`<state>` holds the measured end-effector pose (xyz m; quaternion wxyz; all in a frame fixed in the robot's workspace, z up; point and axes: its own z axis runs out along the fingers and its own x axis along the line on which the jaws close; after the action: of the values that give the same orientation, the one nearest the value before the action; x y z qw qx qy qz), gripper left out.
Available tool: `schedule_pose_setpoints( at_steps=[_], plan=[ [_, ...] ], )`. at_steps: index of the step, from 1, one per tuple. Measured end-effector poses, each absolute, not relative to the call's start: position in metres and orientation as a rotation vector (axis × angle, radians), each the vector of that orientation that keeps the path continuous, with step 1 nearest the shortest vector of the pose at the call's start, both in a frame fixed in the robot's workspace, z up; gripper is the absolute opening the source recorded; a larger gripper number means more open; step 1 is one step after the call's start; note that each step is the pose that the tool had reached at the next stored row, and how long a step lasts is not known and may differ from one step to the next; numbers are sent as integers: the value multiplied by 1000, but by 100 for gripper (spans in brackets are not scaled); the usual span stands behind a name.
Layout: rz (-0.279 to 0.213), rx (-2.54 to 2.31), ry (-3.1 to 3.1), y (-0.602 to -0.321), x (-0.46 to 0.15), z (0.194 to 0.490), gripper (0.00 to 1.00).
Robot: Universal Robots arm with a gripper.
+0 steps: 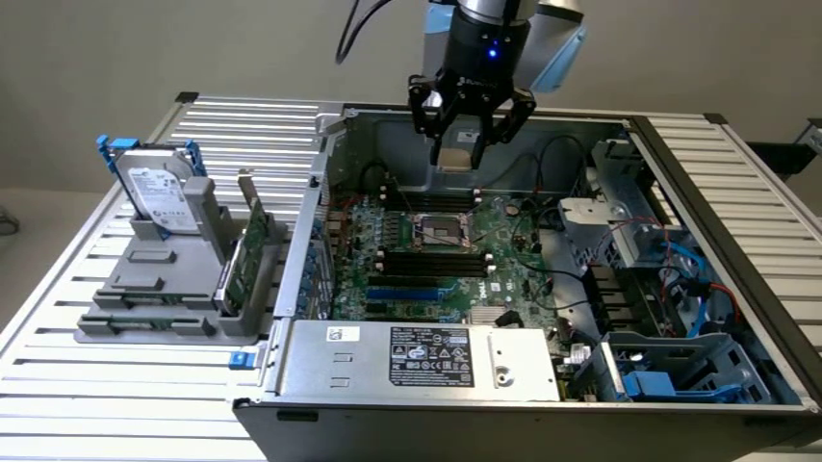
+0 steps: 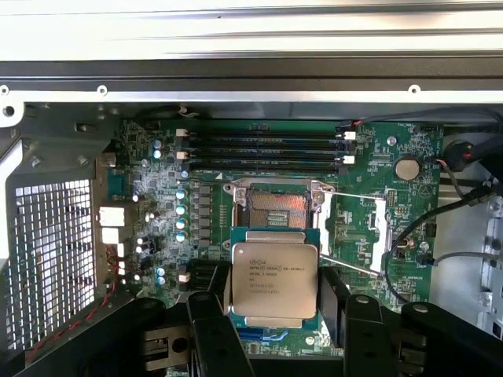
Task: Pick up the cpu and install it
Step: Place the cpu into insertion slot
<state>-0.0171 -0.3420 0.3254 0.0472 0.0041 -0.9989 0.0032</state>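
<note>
The cpu (image 2: 274, 275), a flat square chip with a silvery printed top on a green edge, sits between the black fingers (image 2: 211, 330) of my gripper (image 2: 287, 314), which is shut on it. In the exterior view the gripper (image 1: 465, 144) hangs inside the open computer case with the cpu (image 1: 459, 152) at its tips, above the back part of the motherboard. The empty processor socket (image 2: 275, 208) with its metal frame lies just beyond the held chip on the board. Seen from the exterior view, the socket (image 1: 441, 231) is below and slightly nearer than the gripper.
A grey holder (image 1: 154, 289) at the exterior view's left carries a silver hard drive with a blue bracket (image 1: 161, 197) and a thin green card (image 1: 250, 255). Inside the case (image 1: 719, 192) are memory slots (image 2: 263, 149), cables (image 1: 680, 279), drive cages and a power supply (image 1: 424, 356) at the front.
</note>
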Motion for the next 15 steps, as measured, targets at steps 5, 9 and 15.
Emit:
schedule_pose_setpoints(
  at_steps=[5,9,15],
  plan=[
    [4,-27,-3047,-342,-17,325,55],
    [-3,-124,-3045,-342,-17,323,55],
    [-11,-291,-3034,-342,-17,319,55]
  ],
)
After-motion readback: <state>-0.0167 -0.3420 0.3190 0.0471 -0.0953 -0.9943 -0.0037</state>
